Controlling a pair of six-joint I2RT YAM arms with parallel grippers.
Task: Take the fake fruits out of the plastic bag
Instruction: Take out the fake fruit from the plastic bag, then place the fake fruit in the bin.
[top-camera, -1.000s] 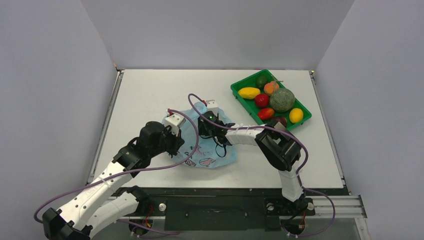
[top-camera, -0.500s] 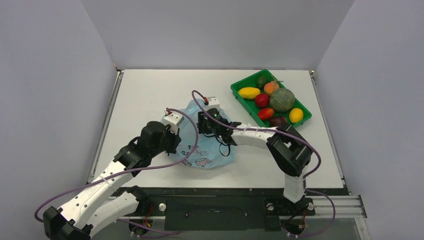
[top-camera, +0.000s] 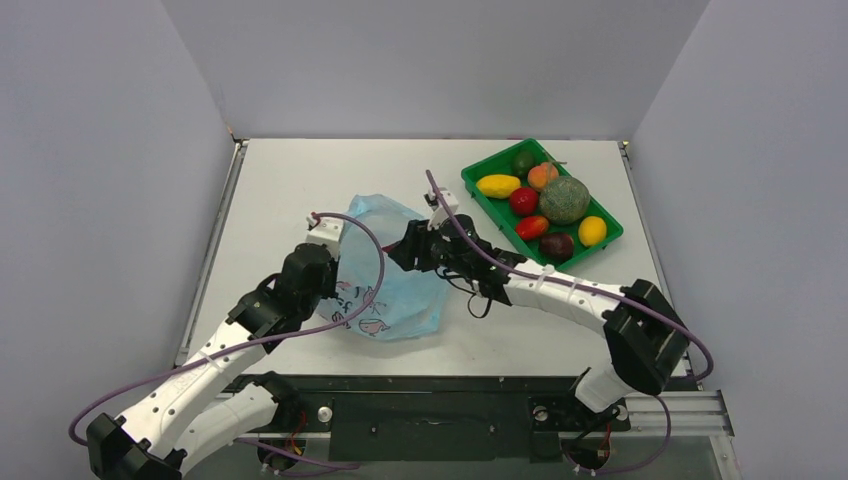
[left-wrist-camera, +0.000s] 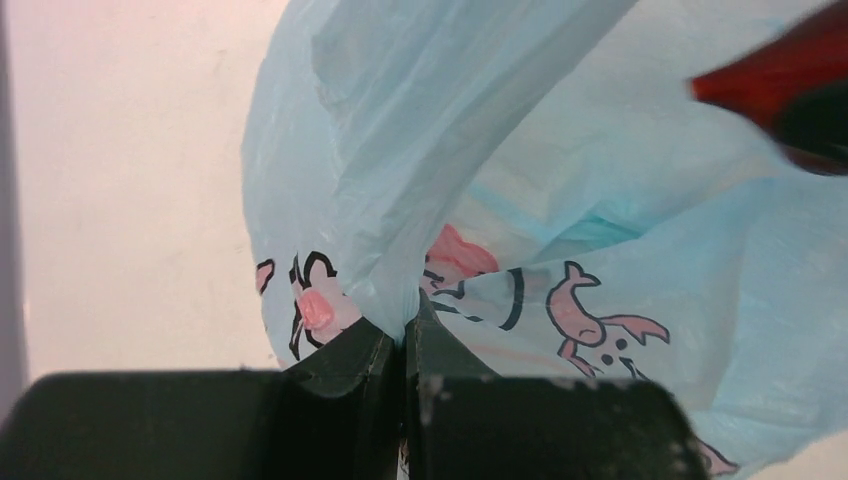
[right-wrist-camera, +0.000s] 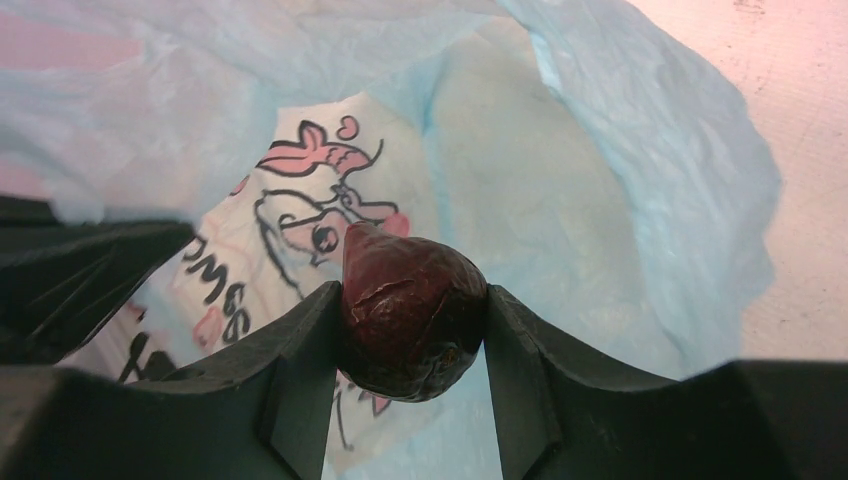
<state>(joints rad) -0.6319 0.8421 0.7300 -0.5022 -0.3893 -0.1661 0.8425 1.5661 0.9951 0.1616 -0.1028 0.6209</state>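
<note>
The plastic bag (top-camera: 388, 272) is light blue with printed drawings and lies mid-table, its left side pulled up. My left gripper (top-camera: 337, 287) is shut on a pinched fold of the bag (left-wrist-camera: 400, 290), its fingertips (left-wrist-camera: 372, 345) pressed together. My right gripper (top-camera: 403, 254) is above the bag, at its right side. In the right wrist view, my right gripper (right-wrist-camera: 410, 300) is shut on a dark purple-brown fake fruit (right-wrist-camera: 412, 325), with bag film (right-wrist-camera: 560, 200) behind it. An orange-pink peach (top-camera: 542, 176) and a red-orange elongated fruit (top-camera: 532, 227) lie in the tray.
A green tray (top-camera: 492, 213) at the back right holds several fruits, among them a large round green one (top-camera: 565, 199), two yellow ones (top-camera: 498, 185) and a dark one (top-camera: 556, 244). Grey walls stand on three sides. Purple cables loop over both arms.
The left gripper has drawn the bag's edge left and up, spreading the bag. The right arm has stretched out with its elbow swung right, its gripper lifted out of the bag.
</note>
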